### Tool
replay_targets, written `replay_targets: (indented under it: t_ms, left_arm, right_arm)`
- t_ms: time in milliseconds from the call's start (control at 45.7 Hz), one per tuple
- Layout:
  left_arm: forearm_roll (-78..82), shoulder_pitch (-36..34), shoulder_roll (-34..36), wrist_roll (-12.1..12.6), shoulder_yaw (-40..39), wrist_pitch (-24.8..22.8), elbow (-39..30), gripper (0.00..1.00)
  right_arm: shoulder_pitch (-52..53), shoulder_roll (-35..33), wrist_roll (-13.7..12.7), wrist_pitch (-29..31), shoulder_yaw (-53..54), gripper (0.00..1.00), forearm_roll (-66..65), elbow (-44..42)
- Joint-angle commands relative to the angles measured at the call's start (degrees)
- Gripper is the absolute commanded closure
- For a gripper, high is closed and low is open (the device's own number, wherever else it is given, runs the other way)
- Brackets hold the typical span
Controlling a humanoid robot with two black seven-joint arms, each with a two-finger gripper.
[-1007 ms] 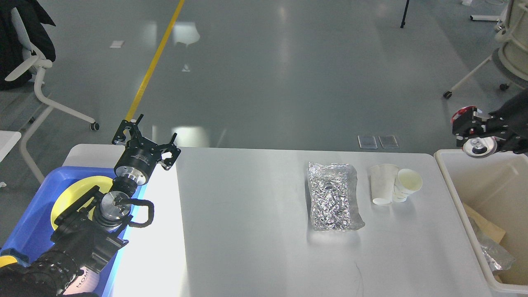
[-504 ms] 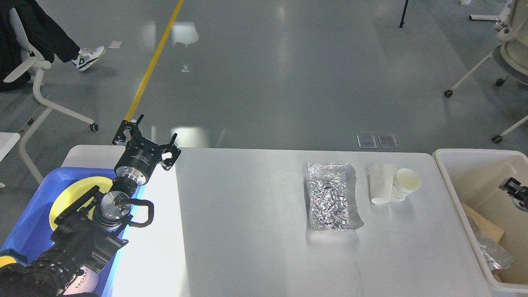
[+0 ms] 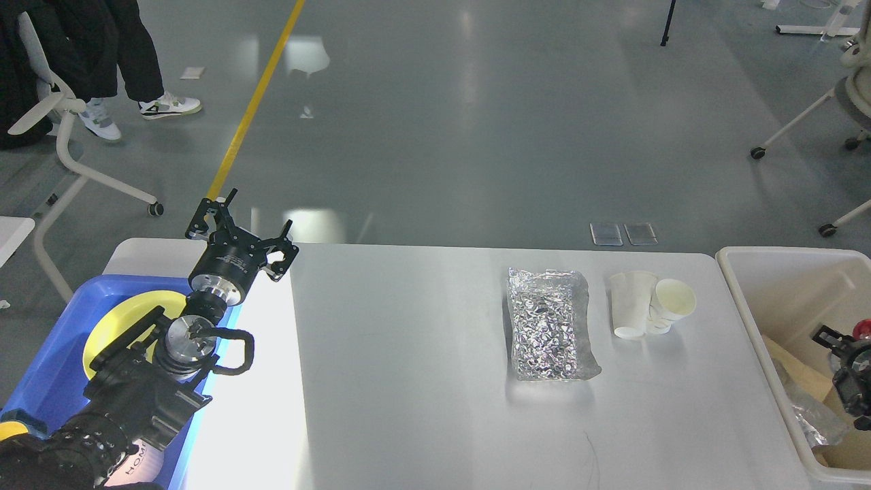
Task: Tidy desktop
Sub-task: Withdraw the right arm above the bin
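The white-grey desktop carries a crinkled silver foil bag right of centre. Beside it are white paper cups, one upright and one tipped against it. My left gripper is open and empty, held above the desktop's far left corner by the blue tray. My right gripper is low inside the beige bin at the right edge. It is seen small and dark, with a red bit next to it, and I cannot tell how its fingers stand.
A blue tray with a yellow plate stands at the desktop's left end under my left arm. A beige bin at the right end holds cardboard and crumpled foil. A person stands by a chair at the far left.
My right gripper has dropped from above the bin's far rim, where it held a red and silver thing, down into the bin. The left arm has not moved. A person walked in at the far left.
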Motion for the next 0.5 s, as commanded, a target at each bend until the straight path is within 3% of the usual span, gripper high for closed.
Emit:
replay_targets:
  t_ms: [0, 482]
  left_arm:
    - [0.0, 0.01, 0.0, 0.01, -0.09, -0.02, 0.0, 0.02]
    - [0.0, -0.07, 0.0, 0.01, 0.0, 0.06, 0.0, 0.02]
  right_arm:
    - [0.21, -0.26, -0.06, -0.17, -0.53, 0.0, 0.04, -0.2]
    - [0.47, 0.01, 0.2, -0.26, 0.08, 0.0, 0.12, -0.2]
